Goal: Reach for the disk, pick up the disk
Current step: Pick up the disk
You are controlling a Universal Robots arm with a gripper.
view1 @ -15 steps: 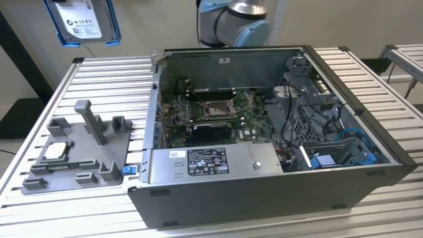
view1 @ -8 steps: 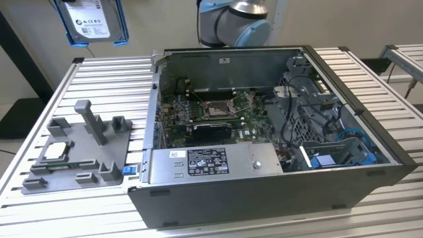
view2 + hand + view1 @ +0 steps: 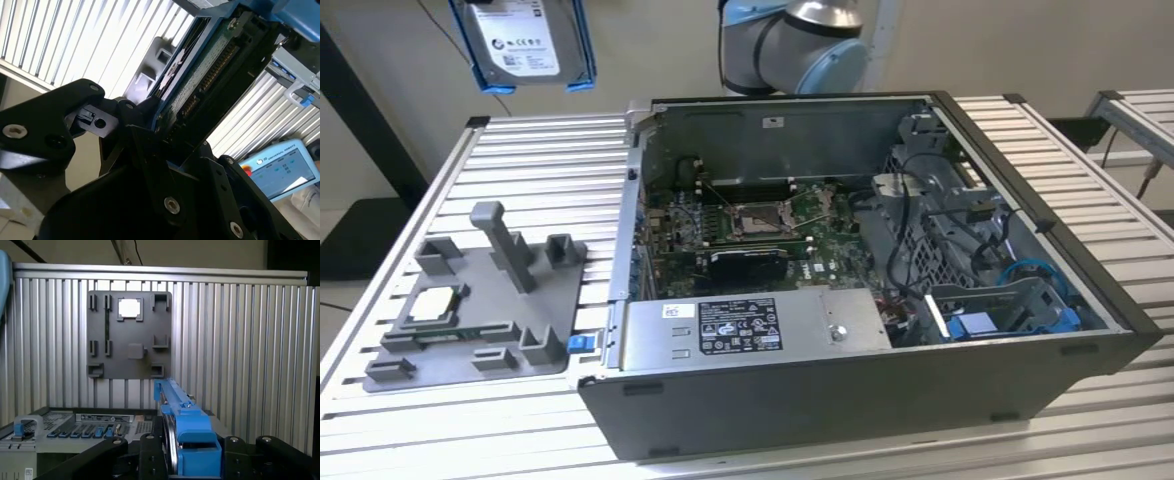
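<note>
Disk (image 3: 527,38) is up in the air, well clear of the table, at about 11 o'clock in the exterior view. Its label faces out and its blue bracket (image 3: 583,50) wraps round the edges. In the first wrist view you're looking straight along its edge. The bracket rail runs out from between the black fingers (image 3: 150,455) of the gripper (image 3: 192,462), which are clamped on it from both sides. Second wrist view gives the connector side of the disk, same deal, pinched tight.

Down at roughly 8 o'clock in the exterior view there's a grey fixture plate (image 3: 520,310) with a small square silver chip (image 3: 434,305) seated in it. The open computer case (image 3: 854,390) takes the middle through to 4 o'clock, with the motherboard (image 3: 747,235) showing and the power supply (image 3: 747,328) along its near wall. All of that sits on a slatted aluminium table (image 3: 547,150). The arm's blue-grey joint (image 3: 794,40) is at 12 o'clock behind the case. A teach pendant (image 3: 280,170) turns up in the second wrist view.
</note>
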